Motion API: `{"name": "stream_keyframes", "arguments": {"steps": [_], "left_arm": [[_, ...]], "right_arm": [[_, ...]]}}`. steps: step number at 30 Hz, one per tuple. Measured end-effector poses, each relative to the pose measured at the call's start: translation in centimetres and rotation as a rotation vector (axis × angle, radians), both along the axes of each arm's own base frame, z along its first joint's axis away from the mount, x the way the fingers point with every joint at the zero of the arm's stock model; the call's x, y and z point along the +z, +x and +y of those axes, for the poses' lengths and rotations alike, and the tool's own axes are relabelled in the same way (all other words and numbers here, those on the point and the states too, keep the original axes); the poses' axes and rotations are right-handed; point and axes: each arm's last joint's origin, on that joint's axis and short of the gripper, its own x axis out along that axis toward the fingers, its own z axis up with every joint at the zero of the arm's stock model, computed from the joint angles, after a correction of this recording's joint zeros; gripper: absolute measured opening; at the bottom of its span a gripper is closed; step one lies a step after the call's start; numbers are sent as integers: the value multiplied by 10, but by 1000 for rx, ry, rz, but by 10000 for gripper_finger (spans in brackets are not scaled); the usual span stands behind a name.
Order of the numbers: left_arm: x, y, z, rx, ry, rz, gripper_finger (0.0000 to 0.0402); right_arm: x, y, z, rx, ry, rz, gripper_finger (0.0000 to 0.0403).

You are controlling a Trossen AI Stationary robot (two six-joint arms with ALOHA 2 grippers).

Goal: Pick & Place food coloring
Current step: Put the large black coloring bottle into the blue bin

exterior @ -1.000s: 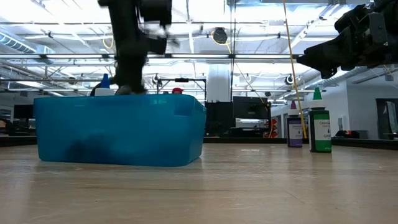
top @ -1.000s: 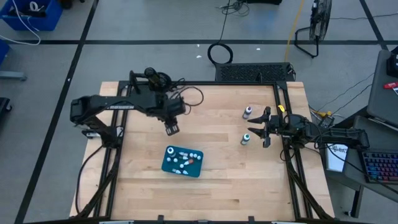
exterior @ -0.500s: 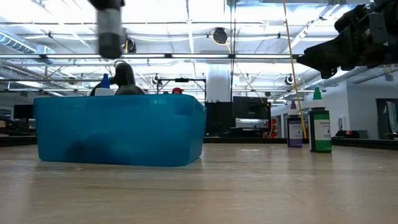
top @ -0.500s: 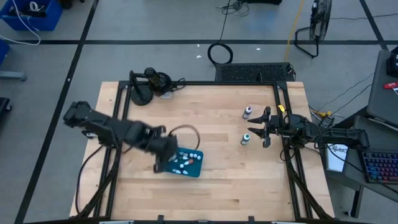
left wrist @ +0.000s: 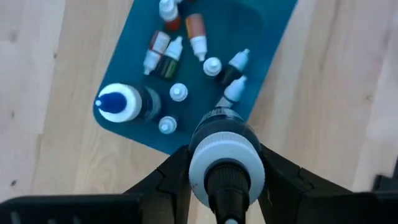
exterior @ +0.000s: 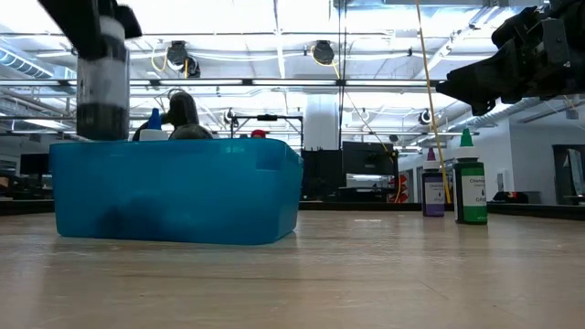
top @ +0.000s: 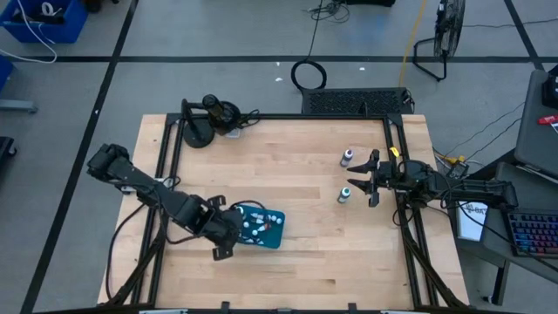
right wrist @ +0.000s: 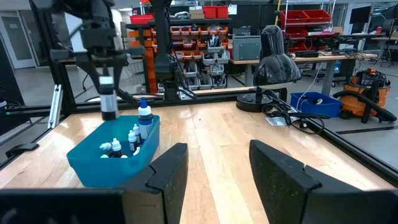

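The high view looks straight down on the whole wooden surface [top: 296,192]. The low view sits at surface height, close against the blue tray [exterior: 174,196], facing level into the room. The left wrist view looks steeply down onto that tray [left wrist: 205,62] from near; the right wrist view looks across the surface toward it [right wrist: 112,158] from afar. All four share the tray [top: 270,231].

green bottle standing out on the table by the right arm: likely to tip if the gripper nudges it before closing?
Probably yes. The green bottle stands upright, tall and narrow with a pointed cap, so a push high up would likely topple it. It looks like squeezable plastic, so it may dent when pinched hard. The purple bottle stands close beside it and could get knocked too.
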Motion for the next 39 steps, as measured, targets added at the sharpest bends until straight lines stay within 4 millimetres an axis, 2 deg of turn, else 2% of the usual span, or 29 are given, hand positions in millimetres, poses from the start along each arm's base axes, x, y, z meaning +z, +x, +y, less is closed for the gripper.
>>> {"name": "stream_keyframes", "arguments": {"steps": [7, 17, 34, 39], "left_arm": [[-15, 2, 13, 56, -1, 38, 141], [-39, 2, 20, 86, -126, 86, 140], [-68, -4, 31, 131, -184, 121, 140], [-69, -2, 30, 124, -196, 102, 140]], "right_arm": [[0, 0, 0, 0, 0, 0, 160], [0, 0, 0, 0, 0, 0, 160], [0, 0, 0, 0, 0, 0, 160], [0, 0, 0, 0, 0, 0, 160]]}}
